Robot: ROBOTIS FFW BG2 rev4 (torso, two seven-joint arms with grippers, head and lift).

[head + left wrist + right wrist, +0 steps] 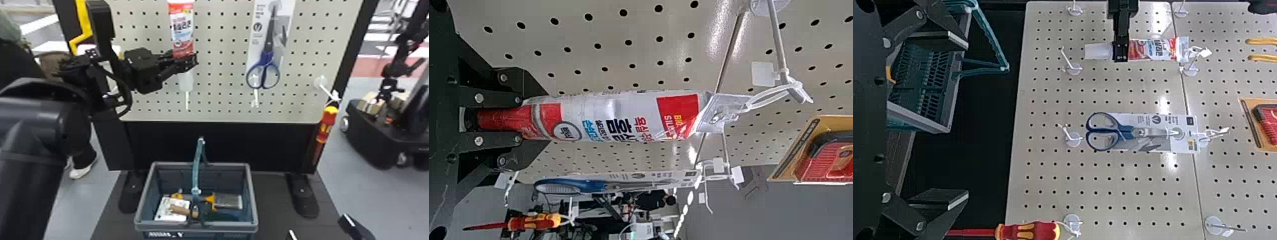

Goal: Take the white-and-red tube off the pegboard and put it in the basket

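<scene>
My left gripper (186,63) is at the lower end of the white-and-red tube (181,28), which hangs upright before the pegboard (220,60). Its pale cap (185,81) sticks out below. In the left wrist view, the left gripper (526,120) is shut on the red lower part of the tube (614,116), whose top tab is still tied to a metal hook. The right gripper (320,227) stands low at the right, right of the basket (253,204); in the right wrist view the right gripper (962,120) is wide open with nothing between its fingers.
Blue-handled scissors (266,63) on a card hang right of the tube. A red-and-yellow screwdriver (326,124) hangs at the board's right edge. Several items lie inside the basket, whose handle (197,166) stands up. Pegs jut out below the tube and scissors.
</scene>
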